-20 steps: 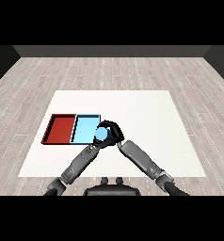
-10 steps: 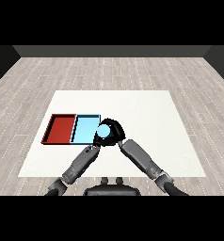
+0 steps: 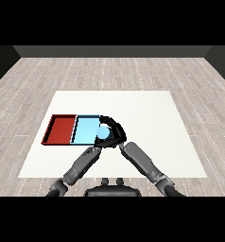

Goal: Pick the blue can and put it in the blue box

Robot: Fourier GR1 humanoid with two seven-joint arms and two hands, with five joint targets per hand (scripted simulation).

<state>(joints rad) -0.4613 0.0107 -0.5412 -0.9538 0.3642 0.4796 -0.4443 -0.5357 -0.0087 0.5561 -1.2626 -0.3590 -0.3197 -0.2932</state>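
Head view: one blue can point(image 3: 102, 133) at frame centre, right hand point(image 3: 115, 133) curled round it, over the right edge of one light blue tray point(image 3: 85, 131). One red tray point(image 3: 61, 129) adjoins at left. Left hand's fingers: cannot tell.

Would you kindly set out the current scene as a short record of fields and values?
table: white table
red tray: left one of the pair, nothing visible in it
blue tray: directly right of the red tray, side by side
blue can: at the blue tray's right edge, partly over it
right hand: curled round the blue can
left hand: partly visible; its forearm shows, reaching up toward the blue can
task state: blue can not yet released in the blue tray
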